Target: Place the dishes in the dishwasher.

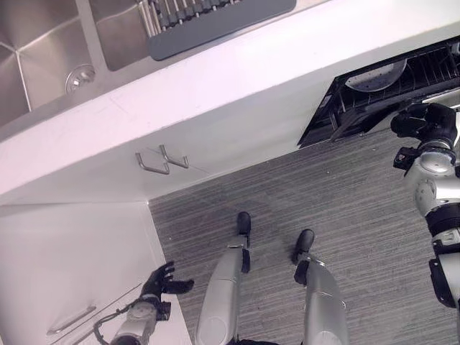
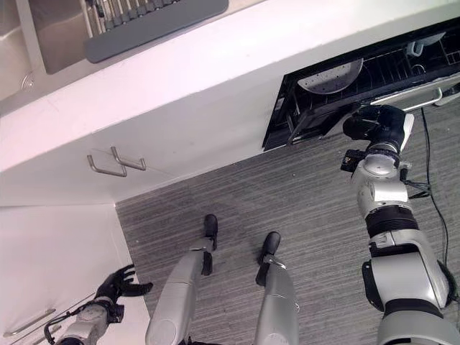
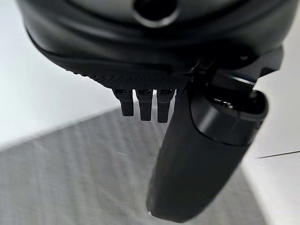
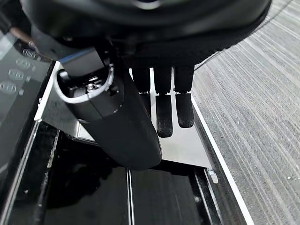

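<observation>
Your right hand (image 2: 377, 123) hangs at the open dishwasher (image 2: 374, 79) on the right, fingers relaxed, holding nothing. A plate (image 2: 330, 76) sits in its rack. Your left hand (image 1: 164, 280) is spread, empty, near the white cabinet (image 1: 65, 266).

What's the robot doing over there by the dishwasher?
It's working at the open dishwasher, where a round dish already sits in the rack. Its right hand is at the dishwasher's front edge, fingers curled and holding nothing. Its left hand hangs open beside the white cabinet. Up on the counter sit a sink and a drying rack.
</observation>
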